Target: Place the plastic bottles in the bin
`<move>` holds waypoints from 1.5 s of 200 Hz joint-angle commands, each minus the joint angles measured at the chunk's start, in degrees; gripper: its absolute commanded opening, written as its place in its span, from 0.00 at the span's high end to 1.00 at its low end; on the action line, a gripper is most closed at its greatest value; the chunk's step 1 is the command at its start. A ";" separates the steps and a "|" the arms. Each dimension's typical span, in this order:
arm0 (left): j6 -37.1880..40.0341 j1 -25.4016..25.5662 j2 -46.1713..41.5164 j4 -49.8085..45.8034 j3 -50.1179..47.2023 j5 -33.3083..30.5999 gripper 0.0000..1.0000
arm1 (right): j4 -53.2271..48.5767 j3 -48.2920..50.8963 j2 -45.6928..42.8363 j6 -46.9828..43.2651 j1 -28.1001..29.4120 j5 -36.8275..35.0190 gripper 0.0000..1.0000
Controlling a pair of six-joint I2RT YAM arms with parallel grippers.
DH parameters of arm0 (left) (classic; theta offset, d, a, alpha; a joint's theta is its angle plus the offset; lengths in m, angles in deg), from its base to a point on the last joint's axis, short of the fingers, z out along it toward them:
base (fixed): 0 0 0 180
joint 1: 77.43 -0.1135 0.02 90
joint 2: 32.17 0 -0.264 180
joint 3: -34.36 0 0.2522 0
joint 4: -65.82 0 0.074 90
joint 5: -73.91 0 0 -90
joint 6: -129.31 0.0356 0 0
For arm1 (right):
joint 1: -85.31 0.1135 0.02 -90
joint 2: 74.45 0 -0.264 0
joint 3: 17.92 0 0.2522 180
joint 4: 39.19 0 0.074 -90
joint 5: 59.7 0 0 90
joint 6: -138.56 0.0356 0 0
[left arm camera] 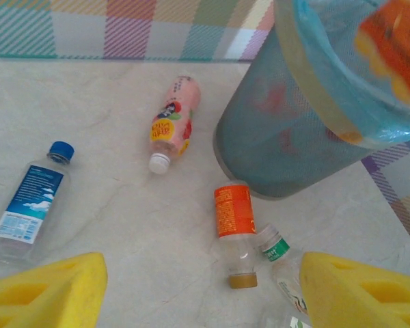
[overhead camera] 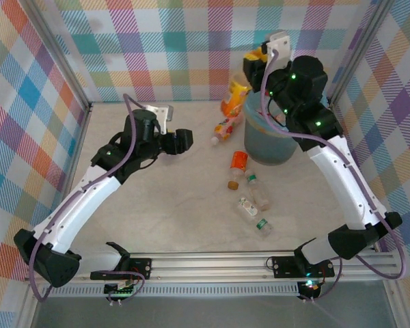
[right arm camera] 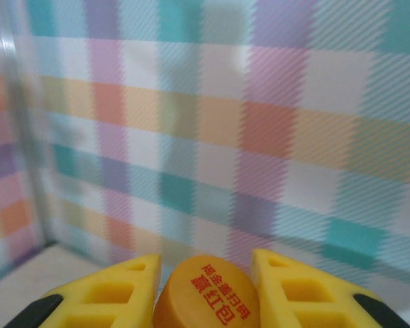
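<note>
While the right claw (right arm camera: 205,265) clamps an orange bottle (right arm camera: 206,301) at one o'clock and the left claw (left arm camera: 201,265) gapes empty, we judge the loose bottles (left arm camera: 234,212) light, slippery, best gripped mid-body.

Marbled table (left arm camera: 102,205): bottles (left arm camera: 234,212), bin (left arm camera: 260,150)

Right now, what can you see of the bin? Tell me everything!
The bin is a round grey-blue bucket, standing upright on the table near the back right corner. Its wall looks like fine mesh, and reddish shapes show dimly through it. A light blue bag lines it and folds over the rim. A blurry orange bottle shows above its mouth. An orange-labelled bottle lies by its base; whether they touch is unclear.
</note>
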 commanded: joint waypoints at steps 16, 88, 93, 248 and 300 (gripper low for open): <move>0.17 1.28 2.27 0.88 2.13 0.99 0.26 | 0.73 -1.87 3.48 -11.22 -3.73 -9.94 0.74; 0.05 1.41 2.72 0.99 0.72 -0.61 0.26 | 4.50 -1.43 11.45 -14.19 -7.87 -12.02 0.73; 0.04 1.41 2.48 1.12 0.33 -0.73 0.26 | 4.74 -1.22 11.90 -14.19 -7.98 -11.95 0.73; -0.84 1.41 -0.50 2.45 -7.38 -3.78 0.25 | 15.72 16.04 12.69 -2.26 -11.45 -4.73 0.40; -1.52 1.41 -1.10 3.35 -8.64 -4.41 0.24 | 13.76 15.00 11.68 -0.33 -11.42 -1.56 0.44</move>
